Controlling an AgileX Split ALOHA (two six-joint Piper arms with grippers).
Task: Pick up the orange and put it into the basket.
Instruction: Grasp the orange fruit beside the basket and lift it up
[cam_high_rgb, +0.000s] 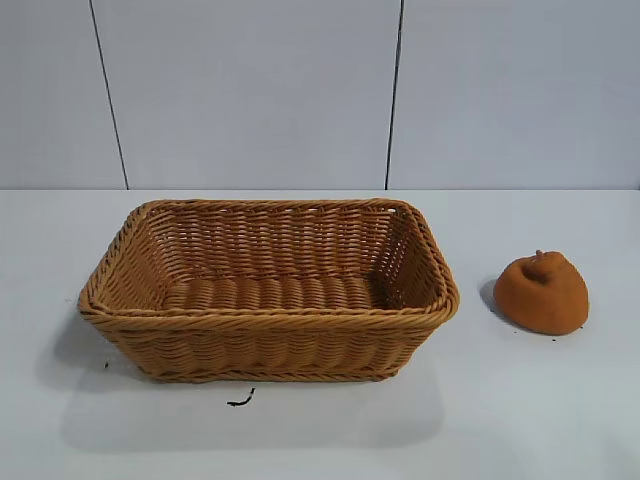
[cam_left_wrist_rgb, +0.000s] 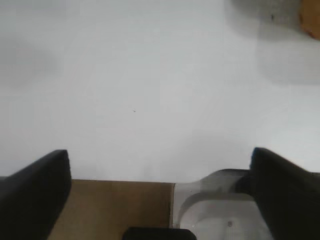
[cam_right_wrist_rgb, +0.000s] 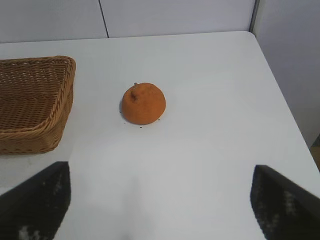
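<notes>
- Surface (cam_high_rgb: 560, 420): you had a plain white top with no writing on it; a few dark specks and one small black scrap (cam_high_rgb: 240, 399) lay in front of the basket.
- Basket (cam_high_rgb: 268, 322): it stood left of centre, empty, woven stiff with a braided rim and sloping sides. No label or brand was readable on it. You could judge it light but steady enough to take a drop.
- Orange (cam_high_rgb: 541, 293): it sat on the surface to the right of the basket, apart from it, stem nub up. Its matte, lumpy skin looked grippy rather than slick, and I'd judge it light and fairly firm. You would do best to take it across the broad lower sides, below the nub, since the top tapers.
- Right pincer (cam_right_wrist_rgb: 160, 210): yours was open wide, empty, facing the orange from well back.
- Left pincer (cam_left_wrist_rgb: 160, 195): also open and empty, over bare surface near its base.
</notes>
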